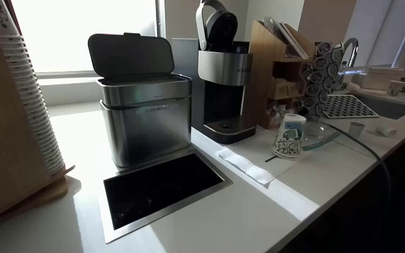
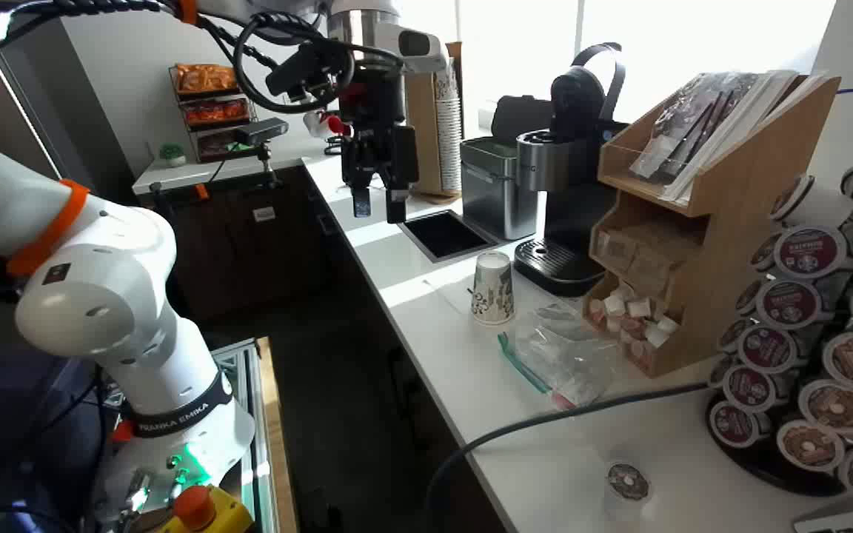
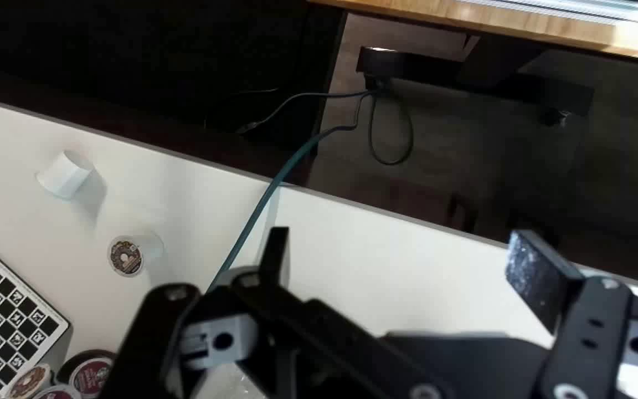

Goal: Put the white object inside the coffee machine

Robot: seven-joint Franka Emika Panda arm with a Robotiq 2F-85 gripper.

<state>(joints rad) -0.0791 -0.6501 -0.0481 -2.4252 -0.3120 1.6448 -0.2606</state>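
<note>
Bring the empty, widely parted gripper [image 2: 379, 209] to one of the two white pods [image 3: 65, 174], likely targets, on the counter [image 3: 363, 271] well apart from the coffee machine [image 1: 222, 70], centring before squeezing gently.

Bright window [image 1: 86, 21] behind a white counter [image 1: 202, 221], bands of light [image 1: 292, 203], dark cabinets [image 2: 271, 252].

Coffee machine [image 1: 220, 68], head [image 1: 222, 30] up
</note>
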